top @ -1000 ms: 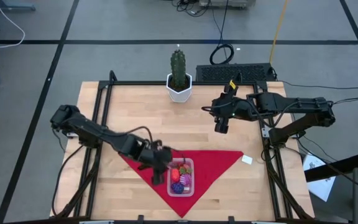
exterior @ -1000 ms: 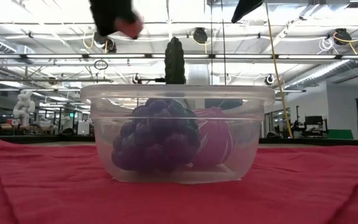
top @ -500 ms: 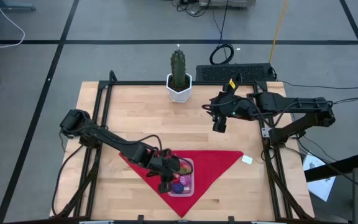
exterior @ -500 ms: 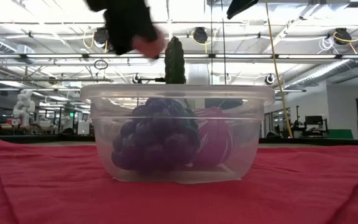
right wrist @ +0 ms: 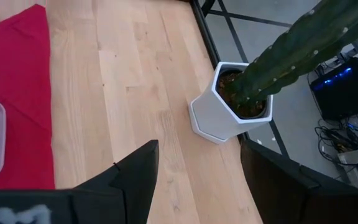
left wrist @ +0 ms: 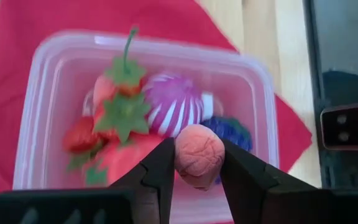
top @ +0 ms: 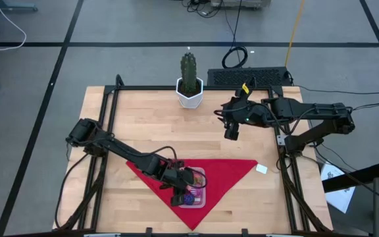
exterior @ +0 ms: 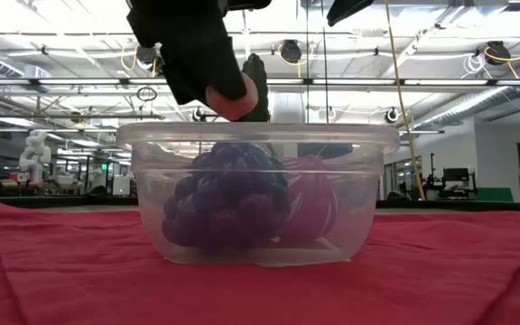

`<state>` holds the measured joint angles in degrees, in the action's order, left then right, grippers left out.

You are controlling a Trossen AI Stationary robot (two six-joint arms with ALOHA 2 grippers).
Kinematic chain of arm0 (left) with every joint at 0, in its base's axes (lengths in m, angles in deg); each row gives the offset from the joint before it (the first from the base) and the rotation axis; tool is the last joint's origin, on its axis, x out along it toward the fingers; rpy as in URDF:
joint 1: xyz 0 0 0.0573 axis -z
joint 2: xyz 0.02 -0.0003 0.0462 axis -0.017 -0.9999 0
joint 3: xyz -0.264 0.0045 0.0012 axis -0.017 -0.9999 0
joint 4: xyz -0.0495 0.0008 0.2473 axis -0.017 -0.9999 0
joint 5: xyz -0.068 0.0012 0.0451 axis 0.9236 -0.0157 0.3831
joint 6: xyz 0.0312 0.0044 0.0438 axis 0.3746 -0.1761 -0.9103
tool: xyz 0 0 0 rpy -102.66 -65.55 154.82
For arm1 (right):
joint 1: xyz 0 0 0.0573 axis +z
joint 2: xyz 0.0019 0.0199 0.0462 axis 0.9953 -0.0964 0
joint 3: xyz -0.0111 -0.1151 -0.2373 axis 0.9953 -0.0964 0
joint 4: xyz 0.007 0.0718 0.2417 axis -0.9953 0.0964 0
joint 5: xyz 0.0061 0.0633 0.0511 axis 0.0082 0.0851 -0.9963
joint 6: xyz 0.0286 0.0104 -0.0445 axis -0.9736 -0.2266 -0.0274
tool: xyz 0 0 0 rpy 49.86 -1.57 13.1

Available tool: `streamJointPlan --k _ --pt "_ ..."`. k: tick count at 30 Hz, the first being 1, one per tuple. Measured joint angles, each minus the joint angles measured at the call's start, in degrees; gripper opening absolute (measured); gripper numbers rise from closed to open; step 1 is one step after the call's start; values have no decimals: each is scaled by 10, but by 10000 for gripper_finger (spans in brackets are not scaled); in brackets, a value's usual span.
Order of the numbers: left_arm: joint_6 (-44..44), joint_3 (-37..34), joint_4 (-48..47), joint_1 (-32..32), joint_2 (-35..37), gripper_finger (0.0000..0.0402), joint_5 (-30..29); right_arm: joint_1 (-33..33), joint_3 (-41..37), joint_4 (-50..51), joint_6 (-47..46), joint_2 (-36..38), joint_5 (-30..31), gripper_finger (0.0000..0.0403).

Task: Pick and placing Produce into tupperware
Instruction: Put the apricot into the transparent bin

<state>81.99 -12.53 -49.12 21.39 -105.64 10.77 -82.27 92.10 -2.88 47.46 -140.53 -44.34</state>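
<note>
One pink produce piece [left wrist: 197, 155]; left gripper [left wrist: 195, 163] now lower over tupperware [left wrist: 55, 112].

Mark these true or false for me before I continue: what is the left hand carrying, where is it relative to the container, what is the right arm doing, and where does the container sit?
1. The left hand is shut on a pinkish-brown wrinkled toy produce piece. True.
2. That piece already rests on the floor of the small clear rectangular plastic container. False: it hangs at rim height, above the produce inside.
3. The container stands on the red triangular cloth. True.
4. The right hand is reaching into the container. False: it hangs apart over bare wood, near the tall green cactus in a white pot.
5. A dark purple bumpy toy fruit lies inside the container. True.
</note>
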Motion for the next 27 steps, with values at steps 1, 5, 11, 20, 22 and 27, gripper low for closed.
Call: streamJointPlan --k 1,5,11,20,22,27 --pt "0 0 3 -1 0 113 -4 0 0 0 0 0 0 219" --pt "-18 0 8 -1 0 113 -15 0 0 -2 0 0 0 219" --pt "-28 0 2 -8 -9 114 -28 0 0 -2 0 0 0 219" --pt "-33 1 5 -16 -23 114 -22 0 0 -2 0 0 -2 219" --pt "-33 0 -2 -16 -25 117 -20 0 0 -2 0 0 -2 219" --pt "-33 0 2 -16 -25 147 -24 0 0 -2 0 0 -2 219"
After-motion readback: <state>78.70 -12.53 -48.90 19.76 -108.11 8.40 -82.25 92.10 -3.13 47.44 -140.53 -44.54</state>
